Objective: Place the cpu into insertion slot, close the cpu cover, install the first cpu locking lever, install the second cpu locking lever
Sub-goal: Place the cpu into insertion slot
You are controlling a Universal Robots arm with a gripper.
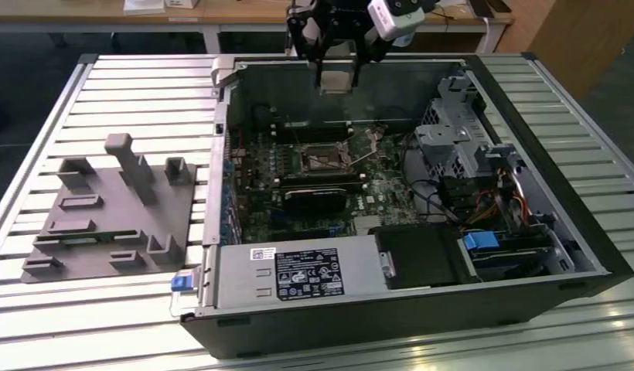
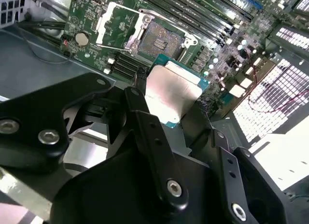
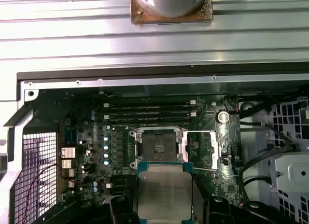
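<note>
While your black gripper (image 1: pixel 335 71) is clamped on the flat silver-grey square cpu (image 3: pixel 164 190), held up clear of the empty dark-framed square insertion slot (image 3: pixel 158 146), you have nothing seated yet: the thin metal-frame cpu cover (image 3: pixel 216 149) stands open, both levers are undone, and the chip's print is too faint to read.

Open computer case (image 1: pixel 564 224) lies on bench (image 1: pixel 141 85); fixture block (image 1: pixel 100 220) beside it, on the exterior view's left. Insertion slot (image 3: pixel 158 147) in case; cpu cover (image 3: pixel 216 149) swung open beside it. Pincer (image 1: pixel 335 76) grips cpu (image 3: pixel 164 190) above case's far end, apart from slot.
</note>
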